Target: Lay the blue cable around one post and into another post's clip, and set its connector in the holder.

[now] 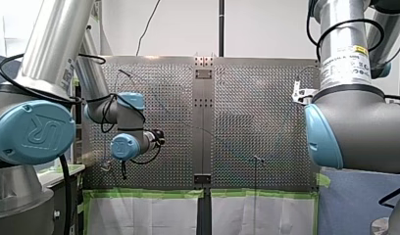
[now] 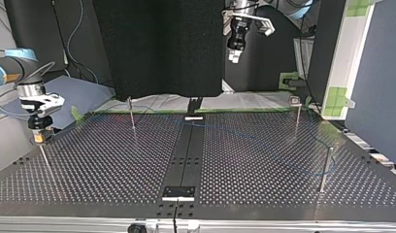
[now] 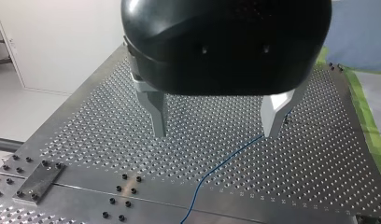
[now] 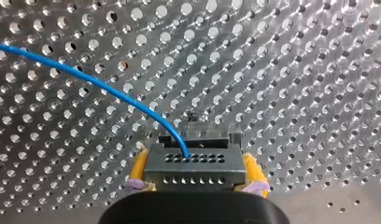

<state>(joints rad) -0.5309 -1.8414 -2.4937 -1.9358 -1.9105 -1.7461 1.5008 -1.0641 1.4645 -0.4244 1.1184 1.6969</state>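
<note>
Now | blue cable (image 4: pixel 100 86) thin, curving into grey connector (image 4: pixel 194 169) | right jaws clamp connector | left jaws wide

Robotics laboratory, test-cell layout. Indicators: a perforated metal table (image 2: pixel 89 160) fitted with thin posts (image 2: pixel 132 112); my left arm (image 1: pixel 36 127) and my right arm (image 1: pixel 355 122) — industrial units — flanking it; green tape (image 1: pixel 144 194) along the edge; a black screen (image 2: pixel 157 48) behind.
</note>
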